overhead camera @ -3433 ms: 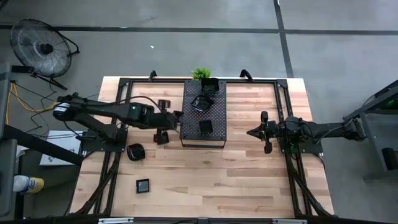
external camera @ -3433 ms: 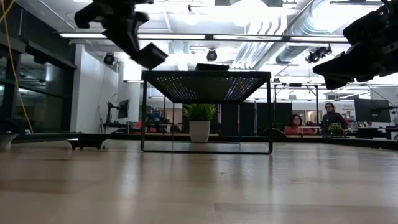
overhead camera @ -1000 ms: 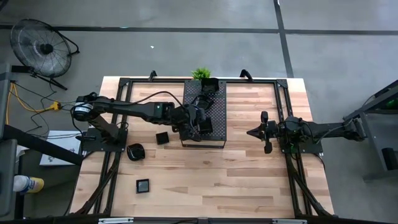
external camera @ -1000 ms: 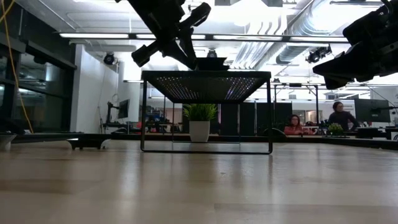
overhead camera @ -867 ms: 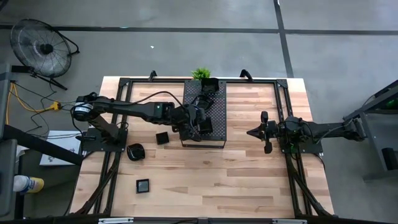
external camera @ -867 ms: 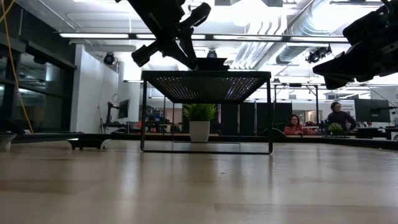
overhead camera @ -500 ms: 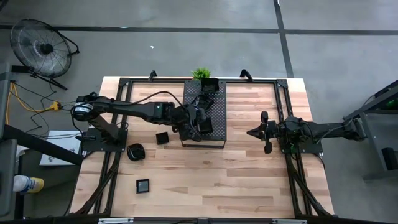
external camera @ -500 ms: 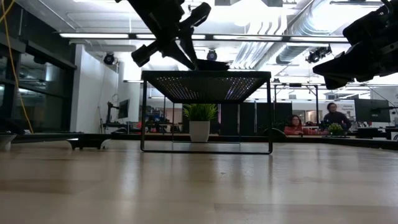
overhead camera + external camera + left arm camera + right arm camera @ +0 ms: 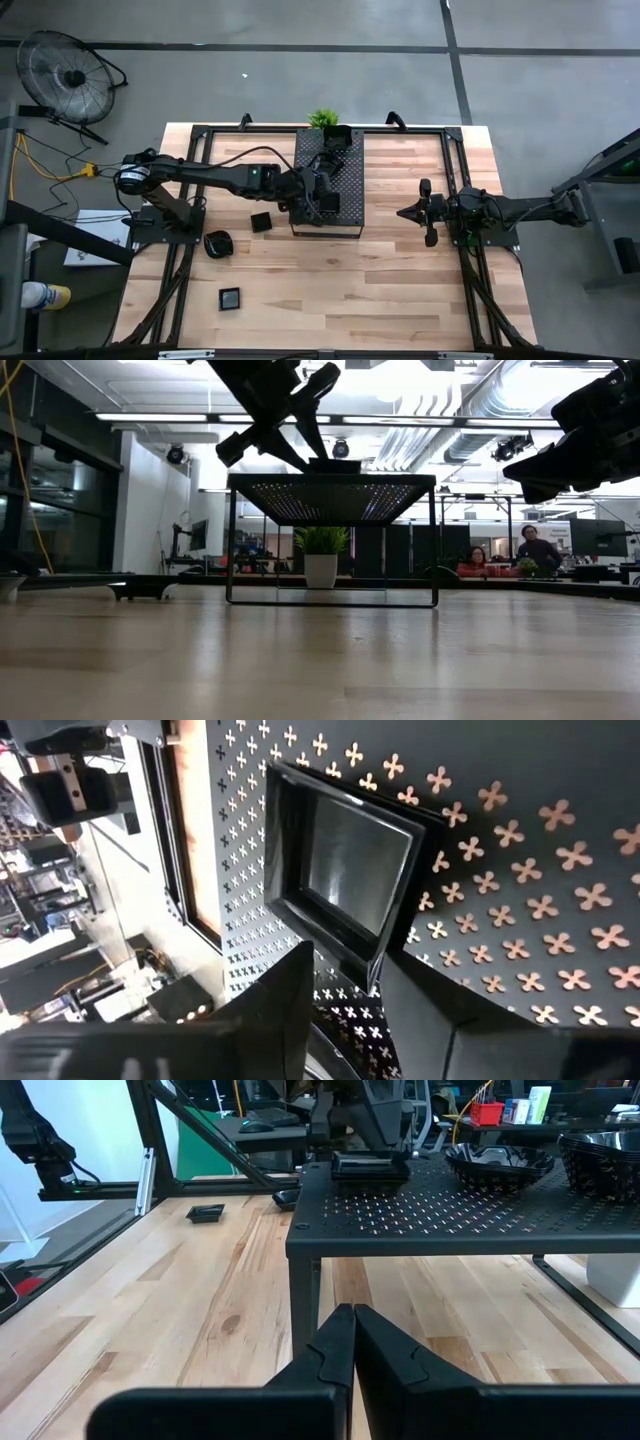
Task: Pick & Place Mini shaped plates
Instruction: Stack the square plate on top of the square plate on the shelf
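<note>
A square black mini plate [image 9: 345, 870] lies flat on the near part of the raised perforated tray [image 9: 351, 190]. My left gripper [image 9: 350, 1010] hangs just above it, slanting down from the table's left, open. Its fingers stand on either side of the plate's nearest edge [image 9: 372, 972]. From the right wrist view the same plate [image 9: 370, 1166] sits under that gripper. Two more dishes [image 9: 325, 163] [image 9: 337, 135] rest farther back on the tray. My right gripper [image 9: 352, 1318] waits shut above the table's right side [image 9: 405, 212].
Three more black plates lie on the wood left of the tray: a square one [image 9: 261, 221], a rounded one [image 9: 217, 243] and a square one [image 9: 230, 297] near the front. A small green plant [image 9: 323, 119] stands behind the tray. Black frame rails [image 9: 452, 170] border the table.
My left gripper has moved over the tray and opened. It has let go of the square plate, which now lies flat on the tray's top.
</note>
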You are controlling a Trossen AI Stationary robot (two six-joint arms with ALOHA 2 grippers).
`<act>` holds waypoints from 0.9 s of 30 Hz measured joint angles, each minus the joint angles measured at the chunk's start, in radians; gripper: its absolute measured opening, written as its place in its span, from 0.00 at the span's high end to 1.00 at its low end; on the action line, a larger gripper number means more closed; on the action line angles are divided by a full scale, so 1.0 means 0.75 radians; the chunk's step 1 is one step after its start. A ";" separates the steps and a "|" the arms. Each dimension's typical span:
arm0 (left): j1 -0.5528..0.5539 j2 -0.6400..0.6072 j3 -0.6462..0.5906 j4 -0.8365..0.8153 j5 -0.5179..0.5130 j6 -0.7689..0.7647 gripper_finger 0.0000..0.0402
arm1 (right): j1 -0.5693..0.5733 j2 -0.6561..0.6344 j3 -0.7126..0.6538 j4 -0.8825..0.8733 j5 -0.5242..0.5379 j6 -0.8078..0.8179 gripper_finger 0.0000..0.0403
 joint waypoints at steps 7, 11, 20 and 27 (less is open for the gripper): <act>0.000 0.000 0.000 0.027 -0.001 0.008 0.72 | 0.000 0.000 0.000 0.000 0.000 0.000 0.99; 0.000 0.000 0.000 0.021 -0.008 0.008 0.72 | 0.000 0.000 0.000 0.000 0.000 0.000 0.98; 0.000 0.000 0.000 0.019 -0.070 0.006 0.72 | 0.000 0.000 0.000 0.000 0.000 0.000 0.98; 0.000 0.000 0.000 -0.016 -0.113 -0.009 0.72 | 0.000 0.000 0.000 0.000 0.000 0.000 0.98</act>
